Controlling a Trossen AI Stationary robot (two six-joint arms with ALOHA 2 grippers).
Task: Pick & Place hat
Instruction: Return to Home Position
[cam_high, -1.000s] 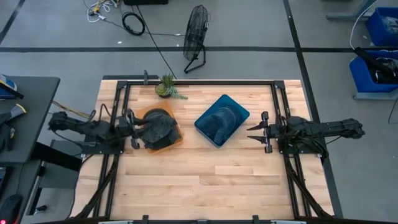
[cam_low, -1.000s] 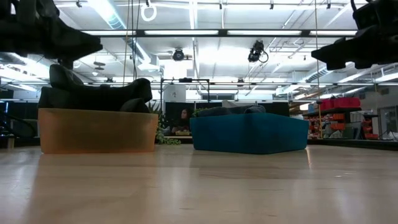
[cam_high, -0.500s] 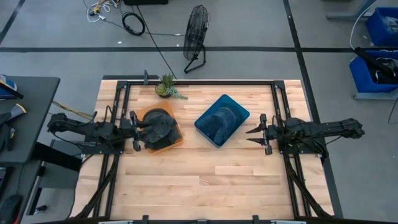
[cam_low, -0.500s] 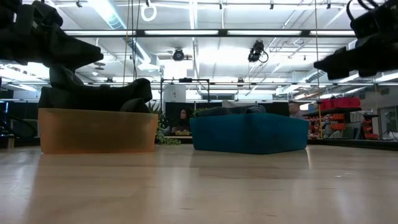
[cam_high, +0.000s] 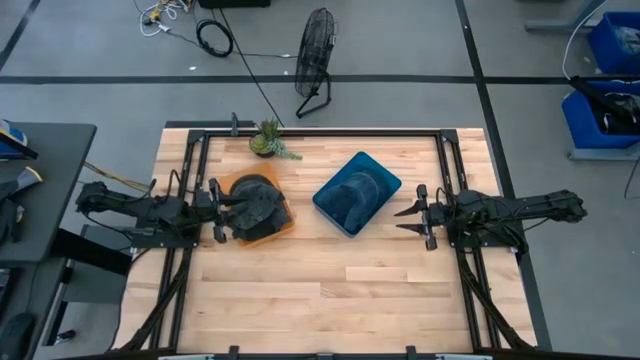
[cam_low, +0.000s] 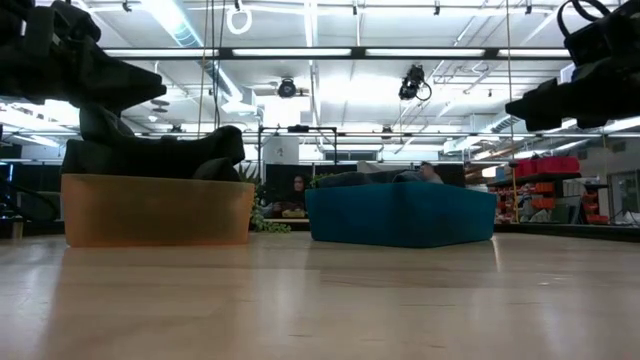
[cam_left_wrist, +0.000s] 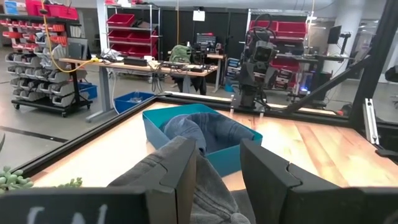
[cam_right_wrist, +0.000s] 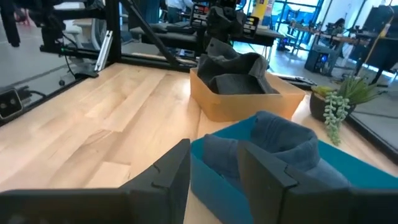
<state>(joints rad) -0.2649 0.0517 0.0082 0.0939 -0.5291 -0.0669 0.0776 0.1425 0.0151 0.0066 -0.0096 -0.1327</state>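
Note:
A dark grey hat (cam_high: 255, 207) lies crumpled in an orange tray (cam_high: 285, 230) on the table's left half. A blue hat (cam_high: 350, 196) lies in a blue tray (cam_high: 388, 184) at the middle. My left gripper (cam_high: 222, 210) is open at the orange tray's left rim, just above the grey hat (cam_left_wrist: 211, 193), whose cloth shows between and under its fingers. In the low view the left gripper (cam_low: 150, 78) stands over the hat's top (cam_low: 150, 155). My right gripper (cam_high: 400, 220) is open and empty, right of the blue tray and above the table (cam_low: 515, 100).
A small potted plant (cam_high: 267, 140) stands at the far edge behind the orange tray. Black frame rails (cam_high: 445, 160) run along the table's sides. The near half of the wooden top (cam_high: 320, 290) is bare. A fan (cam_high: 315, 60) stands on the floor beyond.
My right gripper has sunk a little and edged toward the blue tray, still open. My left gripper has sunk a little at the orange tray. Both hats lie as before.

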